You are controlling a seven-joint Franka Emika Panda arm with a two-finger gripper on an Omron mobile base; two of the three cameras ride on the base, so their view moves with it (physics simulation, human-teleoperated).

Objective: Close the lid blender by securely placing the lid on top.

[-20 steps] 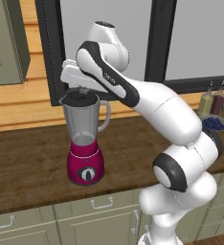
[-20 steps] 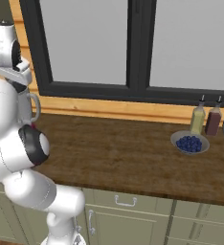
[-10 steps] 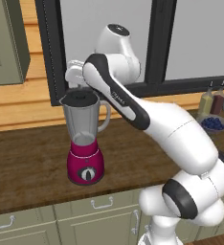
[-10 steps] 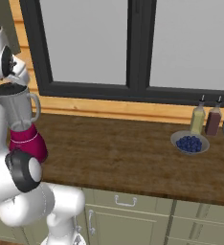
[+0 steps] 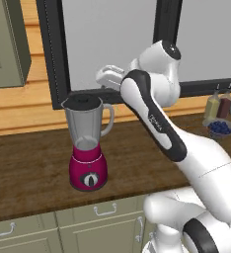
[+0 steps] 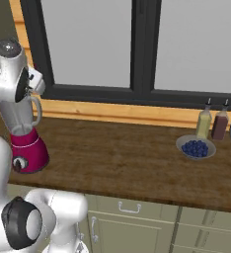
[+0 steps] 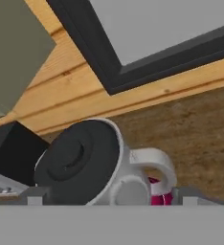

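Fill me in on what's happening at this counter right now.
A white robot arm is working at closing the blender, which stands on the wooden counter. The black lid sits on the mouth of the clear jar, and in the hand view it looks flat on the rim. The gripper is off to the lid's side, above the jar's handle, holding nothing. Further along the counter are a bowl of blueberries and two small bottles.

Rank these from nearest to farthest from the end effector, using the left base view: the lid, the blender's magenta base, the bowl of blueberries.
1. The lid: on the jar's mouth, just left of and below the end effector.
2. The blender's magenta base: lower, on the counter.
3. The bowl of blueberries: far right, by the bottles.
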